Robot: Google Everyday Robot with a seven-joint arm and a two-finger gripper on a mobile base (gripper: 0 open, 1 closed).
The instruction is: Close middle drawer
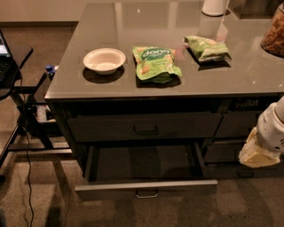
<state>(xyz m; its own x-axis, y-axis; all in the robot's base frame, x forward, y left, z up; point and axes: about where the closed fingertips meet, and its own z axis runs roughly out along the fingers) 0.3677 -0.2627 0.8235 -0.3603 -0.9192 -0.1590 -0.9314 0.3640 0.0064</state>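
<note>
A: Item one, the middle drawer (106, 189). Location?

B: Left column of the cabinet, directly beneath the taller-fronted top drawer (102, 127). Condition: standing well out toward the near side, with the flat front panel clear of the cabinet face and both side walls exposed. Metal loop handle (146, 193) at the panel's centre, nothing touching it.

A: Item two, the gripper (258, 154).

B: Low at the right edge, in front of the narrower right-column drawers (228, 126). It shows as a pale shape under a white arm segment (275, 126). Well apart from the open drawer, off to its right. Open or closed: cannot tell.

A: Countertop holdings?

B: White bowl (104, 60), green snack bag (155, 63), second green bag (207, 48) farther right, white container (214, 6) at the far edge, jar (274, 33) at the far right. None concerns the task.

A: Step in hand?

B: Judged as the approach. The drawer is not yet closed and no contact is made.

A: Next move calls for?

B: The gripper has to travel left and come round to the near side of the panel, arriving close to the centre by the handle. Then a straight push toward the far side, in line with the side walls. An off-centre push would likely skew so wide and shallow a drawer. The push is done when the panel sits flush with the drawer front above.
</note>
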